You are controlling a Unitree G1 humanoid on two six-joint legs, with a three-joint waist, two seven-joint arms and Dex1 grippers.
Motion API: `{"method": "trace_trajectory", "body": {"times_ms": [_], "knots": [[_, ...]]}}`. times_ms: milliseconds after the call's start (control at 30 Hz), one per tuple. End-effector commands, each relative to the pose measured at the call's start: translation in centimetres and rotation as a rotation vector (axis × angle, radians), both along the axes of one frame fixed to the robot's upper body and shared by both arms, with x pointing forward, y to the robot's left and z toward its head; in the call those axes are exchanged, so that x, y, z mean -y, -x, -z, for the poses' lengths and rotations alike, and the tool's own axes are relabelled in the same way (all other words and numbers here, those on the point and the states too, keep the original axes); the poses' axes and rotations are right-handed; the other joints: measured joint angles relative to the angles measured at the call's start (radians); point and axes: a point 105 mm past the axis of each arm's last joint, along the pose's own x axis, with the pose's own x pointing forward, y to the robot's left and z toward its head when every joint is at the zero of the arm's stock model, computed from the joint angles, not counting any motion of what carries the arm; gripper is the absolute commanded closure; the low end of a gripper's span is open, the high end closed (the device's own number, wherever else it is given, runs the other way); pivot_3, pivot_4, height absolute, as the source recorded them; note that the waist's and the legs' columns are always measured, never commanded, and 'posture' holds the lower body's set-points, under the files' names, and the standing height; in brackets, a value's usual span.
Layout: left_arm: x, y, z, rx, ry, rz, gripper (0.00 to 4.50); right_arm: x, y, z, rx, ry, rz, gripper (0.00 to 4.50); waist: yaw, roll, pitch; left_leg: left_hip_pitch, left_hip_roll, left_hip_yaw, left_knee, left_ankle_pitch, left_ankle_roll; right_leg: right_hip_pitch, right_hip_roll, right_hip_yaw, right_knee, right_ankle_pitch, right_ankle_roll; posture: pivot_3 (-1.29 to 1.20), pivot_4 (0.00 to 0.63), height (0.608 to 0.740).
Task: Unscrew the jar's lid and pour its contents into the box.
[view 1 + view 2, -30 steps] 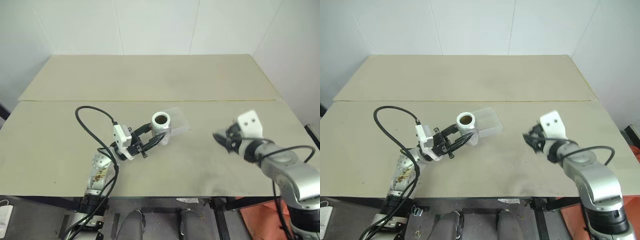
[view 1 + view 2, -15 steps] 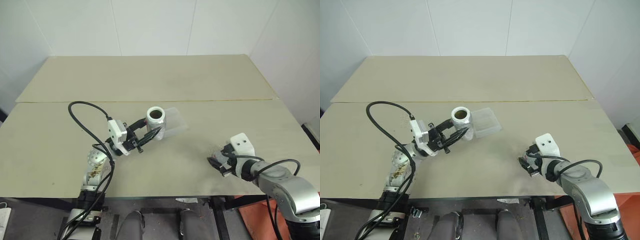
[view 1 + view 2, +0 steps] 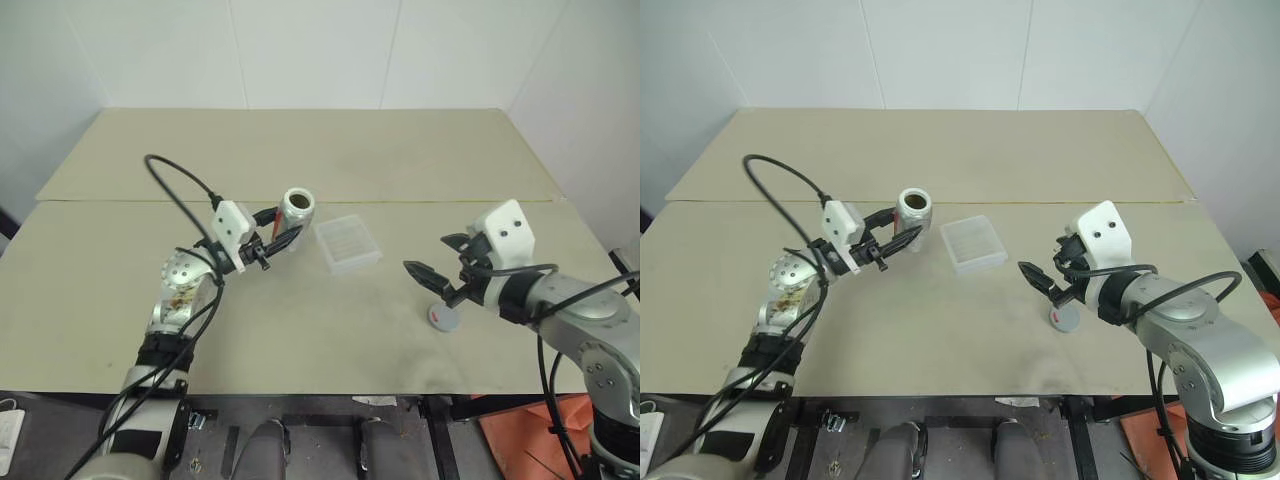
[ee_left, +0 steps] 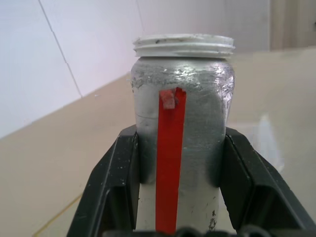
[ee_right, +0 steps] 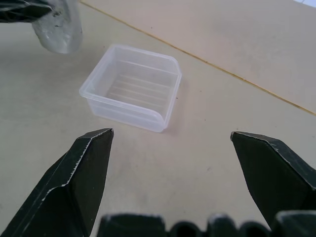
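So my left claw (image 3: 283, 236) grips the jar (image 3: 296, 212) upright, mouth open, beside the box (image 3: 348, 244) for pouring; right claw (image 3: 432, 273) spread wide w/ nothing in it, lid (image 3: 444, 317) parked beneath it.

Looks like robot test lab; bare white panelled walls (image 3: 310, 50) boxing in corner; two plain beige tables (image 3: 300, 155) pushed edge to edge, seam running across; loose black cable (image 3: 175, 185) looping off arm; orange object (image 3: 520, 435) on floor at right; no household furnishings in shot.
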Motion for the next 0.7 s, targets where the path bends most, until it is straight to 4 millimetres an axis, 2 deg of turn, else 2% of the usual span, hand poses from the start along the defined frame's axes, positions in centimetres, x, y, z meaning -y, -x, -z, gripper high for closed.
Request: {"method": "trace_trajectory", "body": {"times_ms": [33, 133, 233, 300, 467, 700], "knots": [[1.0, -2.5, -3.3, 0.289, -0.237, -0.104, 2.62, -0.6, 0.1, -1.0, 0.057, -0.002, -0.005, 0.01, 0.003, -0.001, 0.000, 0.000, 0.000, 0.000, 0.000, 0.000, 0.000, 0.000, 0.000, 0.000, 0.000, 0.000, 0.000, 0.00, 0.150, 0.740], [3.0, -3.1, -5.0, 0.521, -0.445, -0.082, 2.62, -0.3, -0.1, -0.7, 0.047, -0.016, 0.028, 0.01, 0.009, -0.001, 0.000, -0.001, 0.000, 0.000, 0.000, 0.000, 0.000, 0.001, 0.000, 0.000, -0.003, 0.002, 0.002, 0.00, 0.150, 0.740], [4.8, -3.2, -5.5, 0.726, -0.669, -0.016, 2.62, 0.1, -0.4, -0.7, 0.049, -0.019, 0.059, 0.01, 0.009, -0.001, 0.000, -0.003, -0.001, 0.001, -0.001, 0.000, 0.000, 0.001, -0.001, 0.000, -0.009, 0.004, 0.005, 0.00, 0.150, 0.740], [6.0, -3.1, -5.3, 0.809, -0.753, 0.032, 2.62, 0.2, -0.4, -0.8, 0.053, -0.023, 0.071, 0.01, 0.008, -0.001, 0.000, -0.003, -0.002, 0.002, -0.002, 0.000, 0.000, 0.001, -0.002, 0.001, -0.011, 0.004, 0.006, 0.00, 0.150, 0.740], [7.6, -3.6, -3.5, 1.147, -1.115, 0.142, 2.62, 0.3, -0.2, -0.7, 0.054, -0.034, 0.089, 0.01, 0.012, -0.001, 0.001, -0.008, -0.003, 0.002, -0.002, -0.001, 0.000, -0.003, -0.003, 0.001, -0.010, 0.004, 0.007, 0.00, 0.150, 0.740], [8.8, -2.9, -3.2, 1.559, -1.227, 0.315, 2.62, 0.9, 0.1, -0.8, 0.063, -0.043, 0.124, 0.01, 0.014, -0.002, 0.001, -0.009, -0.003, 0.002, -0.002, -0.001, 0.000, -0.004, -0.003, 0.001, -0.010, 0.004, 0.009, 0.00, 0.150, 0.740]]}}
